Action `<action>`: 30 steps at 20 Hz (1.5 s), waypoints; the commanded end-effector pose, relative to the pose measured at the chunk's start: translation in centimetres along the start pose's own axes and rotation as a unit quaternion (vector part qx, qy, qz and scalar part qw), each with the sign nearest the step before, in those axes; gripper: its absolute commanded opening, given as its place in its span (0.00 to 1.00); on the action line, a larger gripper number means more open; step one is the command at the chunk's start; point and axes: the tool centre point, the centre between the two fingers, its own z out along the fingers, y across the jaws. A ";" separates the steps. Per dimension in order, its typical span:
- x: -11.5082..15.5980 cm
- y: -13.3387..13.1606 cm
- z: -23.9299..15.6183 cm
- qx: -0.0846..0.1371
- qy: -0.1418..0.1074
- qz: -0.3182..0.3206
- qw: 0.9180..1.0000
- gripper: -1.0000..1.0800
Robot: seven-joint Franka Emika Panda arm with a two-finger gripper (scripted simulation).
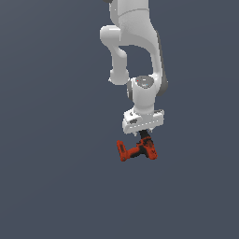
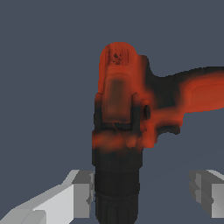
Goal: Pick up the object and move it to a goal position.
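Looking down past my wrist, I see my gripper (image 2: 142, 194) spread wide: one finger (image 2: 83, 192) sits just beside the black chuck of the drill (image 2: 120, 113), the other stands well apart from it, so nothing is pinched yet. The chuck lies between my fingers, off centre toward one of them, and the orange body and handle reach away beyond. In the exterior view, the drill (image 1: 137, 150) lies just below my gripper (image 1: 144, 134), a little below the middle of the frame, on the plain dark floor (image 1: 51, 186); whether my fingertips touch it there I cannot tell. To do this well, I judge I should centre the chuck between both fingers, then close evenly. A lopsided squeeze could roll the round chuck aside. The goal is not marked in either view.
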 end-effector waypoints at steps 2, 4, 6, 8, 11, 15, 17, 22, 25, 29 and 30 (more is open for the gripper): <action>-0.3 -0.8 0.5 0.004 0.009 -0.008 1.000 0.81; -0.5 -1.2 0.7 0.005 0.012 -0.011 1.000 0.81; -0.6 -1.4 0.8 0.006 0.015 -0.013 1.000 0.81; -0.6 -1.5 0.9 0.006 0.016 -0.014 1.000 0.81; -0.6 -1.4 0.9 0.006 0.015 -0.013 1.000 0.81; -0.6 -1.5 1.6 0.006 0.015 -0.013 1.000 0.81; -0.6 -1.5 2.3 0.006 0.015 -0.014 1.000 0.81; -0.6 -1.5 3.6 0.006 0.015 -0.014 1.000 0.81; -0.6 -1.5 3.7 0.006 0.015 -0.014 1.000 0.00; -0.6 -1.5 3.7 0.006 0.015 -0.014 1.000 0.00; -0.6 -1.5 3.7 0.006 0.015 -0.014 1.000 0.00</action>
